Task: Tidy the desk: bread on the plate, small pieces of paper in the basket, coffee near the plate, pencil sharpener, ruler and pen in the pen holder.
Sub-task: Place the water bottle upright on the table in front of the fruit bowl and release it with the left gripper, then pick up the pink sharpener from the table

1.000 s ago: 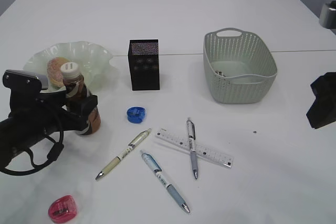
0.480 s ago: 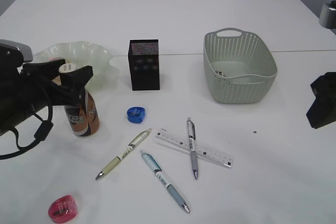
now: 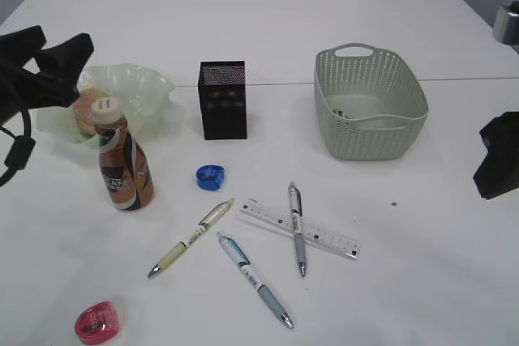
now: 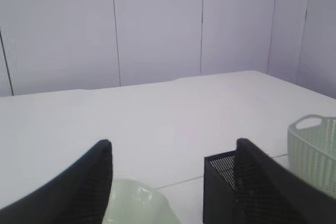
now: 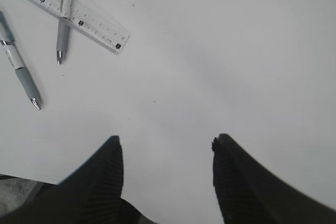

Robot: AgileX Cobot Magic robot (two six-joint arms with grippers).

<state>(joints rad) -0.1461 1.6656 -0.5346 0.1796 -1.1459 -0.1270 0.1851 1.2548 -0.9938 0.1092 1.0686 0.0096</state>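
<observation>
The left gripper has its two black fingers spread wide with nothing between them. Below are the pale green plate's rim, a black mesh pen holder and a basket at right.

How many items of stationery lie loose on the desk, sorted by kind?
Pens: 3 (cream pen, blue pen, grey pen)
Pencil sharpeners: 2 (blue sharpener, pink sharpener)
Rulers: 1 (ruler)
Total: 6
</observation>
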